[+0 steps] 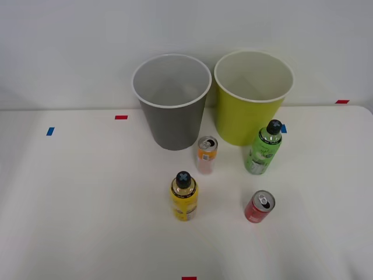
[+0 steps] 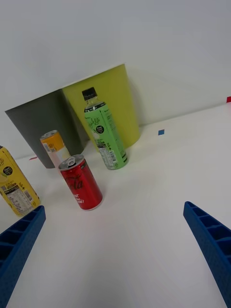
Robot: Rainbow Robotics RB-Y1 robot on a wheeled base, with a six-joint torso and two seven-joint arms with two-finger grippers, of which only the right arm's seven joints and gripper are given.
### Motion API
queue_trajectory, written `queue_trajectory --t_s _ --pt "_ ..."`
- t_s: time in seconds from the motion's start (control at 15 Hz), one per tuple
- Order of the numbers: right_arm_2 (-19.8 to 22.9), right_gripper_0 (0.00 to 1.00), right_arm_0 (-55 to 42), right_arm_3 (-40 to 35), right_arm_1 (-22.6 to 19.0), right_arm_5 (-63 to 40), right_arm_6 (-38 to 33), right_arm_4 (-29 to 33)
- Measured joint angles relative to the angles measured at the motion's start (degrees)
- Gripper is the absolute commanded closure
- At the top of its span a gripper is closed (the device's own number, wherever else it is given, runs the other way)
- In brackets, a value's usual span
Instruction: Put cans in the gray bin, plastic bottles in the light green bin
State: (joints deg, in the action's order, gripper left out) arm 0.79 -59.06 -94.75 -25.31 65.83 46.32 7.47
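Note:
The gray bin (image 1: 171, 102) (image 2: 43, 126) and the light green bin (image 1: 252, 98) (image 2: 108, 107) stand side by side at the back of the white table. In front of them stand an orange and pink can (image 1: 206, 155) (image 2: 54, 147), a green black-capped bottle (image 1: 264, 147) (image 2: 104, 134), a yellow-labelled bottle (image 1: 184, 196) (image 2: 15, 184) and a short red can (image 1: 259, 206) (image 2: 81, 182). All are upright. My right gripper (image 2: 114, 250) is open, its blue fingers (image 2: 211, 245) wide apart and low over the table, short of the red can. Nothing is between them.
Small red tape marks (image 1: 121, 117) and blue tape marks (image 1: 50, 131) dot the white table (image 1: 87, 204). A pale wall rises directly behind the bins. Bare tabletop lies between my fingers and the red can.

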Motion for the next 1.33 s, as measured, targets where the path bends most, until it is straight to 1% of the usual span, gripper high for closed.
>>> queue_trajectory --t_s 1.33 --pt "0.00 0.00 0.00 0.00 0.00 0.00 0.00 0.00"
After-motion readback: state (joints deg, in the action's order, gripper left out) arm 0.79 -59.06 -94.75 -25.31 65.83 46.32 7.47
